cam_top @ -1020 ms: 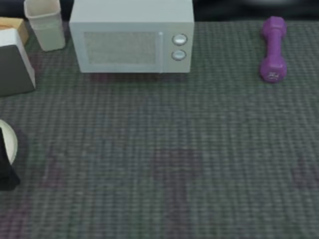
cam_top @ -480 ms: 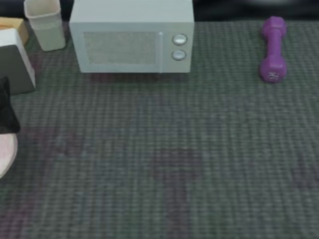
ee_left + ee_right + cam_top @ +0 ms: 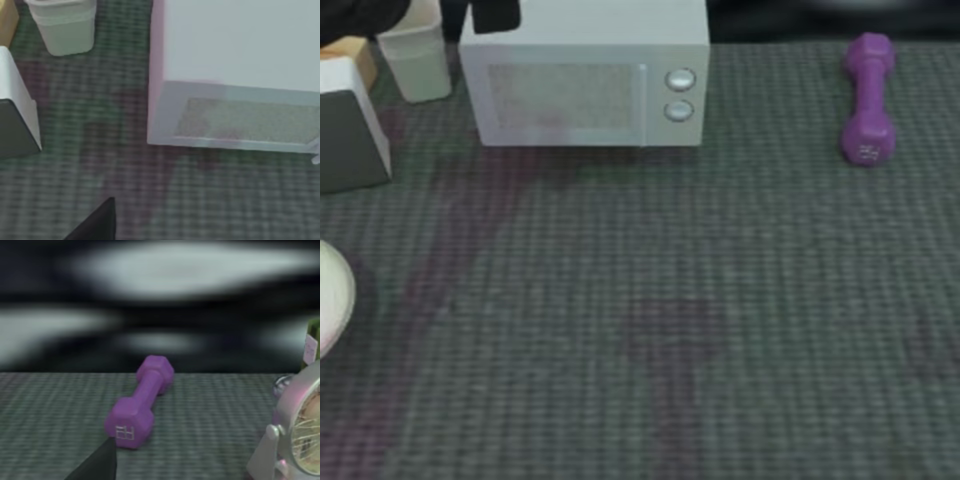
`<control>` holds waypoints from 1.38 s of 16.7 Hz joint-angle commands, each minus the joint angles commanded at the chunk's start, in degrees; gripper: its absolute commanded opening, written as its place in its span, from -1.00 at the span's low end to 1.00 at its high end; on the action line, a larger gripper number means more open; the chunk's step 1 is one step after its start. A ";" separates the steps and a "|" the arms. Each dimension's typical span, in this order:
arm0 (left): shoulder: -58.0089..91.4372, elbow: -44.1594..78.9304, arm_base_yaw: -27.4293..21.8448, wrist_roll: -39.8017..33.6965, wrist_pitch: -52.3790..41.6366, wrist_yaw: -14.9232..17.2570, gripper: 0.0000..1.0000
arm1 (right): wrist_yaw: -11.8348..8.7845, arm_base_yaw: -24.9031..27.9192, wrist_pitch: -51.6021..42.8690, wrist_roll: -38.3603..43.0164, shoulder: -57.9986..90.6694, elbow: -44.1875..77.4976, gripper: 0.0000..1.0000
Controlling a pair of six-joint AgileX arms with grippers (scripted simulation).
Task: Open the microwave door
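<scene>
The white microwave (image 3: 585,35) stands at the back of the table, left of the middle. Its door (image 3: 560,97), with a grey speckled window, lies flush against the front. Two silver knobs (image 3: 680,80) sit to the door's right. My left gripper (image 3: 450,12) hovers above the microwave's back left corner, open and holding nothing; one dark finger (image 3: 495,14) shows there. In the left wrist view the microwave's top (image 3: 240,40) and door (image 3: 250,120) lie above and to the right of that finger (image 3: 97,225). My right gripper (image 3: 150,475) is outside the top view, open, near the dumbbell.
A white cup (image 3: 415,60) and a grey-white box (image 3: 350,125) stand left of the microwave. A purple dumbbell (image 3: 867,100) lies at the back right. A silver clock (image 3: 300,435) shows in the right wrist view. A pale round shape (image 3: 330,295) sits at the left edge.
My left arm has swung from the table's left edge toward the back and now hangs over the microwave's back left corner. The door has not moved.
</scene>
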 joint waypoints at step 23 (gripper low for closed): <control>50.80 50.50 -12.18 -11.43 -19.60 -5.58 1.00 | 0.00 0.00 0.00 0.00 0.00 0.00 1.00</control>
